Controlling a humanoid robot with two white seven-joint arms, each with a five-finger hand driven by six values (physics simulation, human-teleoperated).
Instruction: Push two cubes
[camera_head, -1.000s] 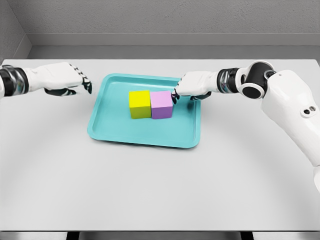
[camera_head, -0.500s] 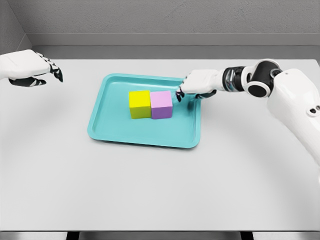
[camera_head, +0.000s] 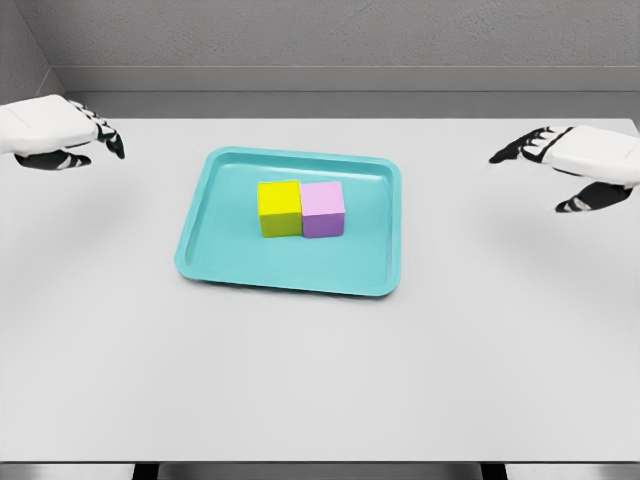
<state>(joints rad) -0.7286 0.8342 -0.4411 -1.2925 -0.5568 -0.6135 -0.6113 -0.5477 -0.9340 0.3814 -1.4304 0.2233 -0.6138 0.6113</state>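
Observation:
A yellow cube (camera_head: 280, 208) and a pink-purple cube (camera_head: 323, 209) sit side by side, touching, in the middle of a teal tray (camera_head: 215, 258). My left hand (camera_head: 62, 133) hovers at the far left edge of the picture, well away from the tray, its fingers relaxed and holding nothing. My right hand (camera_head: 570, 160) is at the far right edge, fingers spread and empty, also well clear of the tray.
The tray lies on a white table (camera_head: 320, 380) whose front edge runs along the bottom of the picture. A grey wall stands behind the table's far edge.
My right hand has pulled back from the pink-purple cube to the far right edge and spread its fingers. My left hand moved out to the far left. The cubes stayed together.

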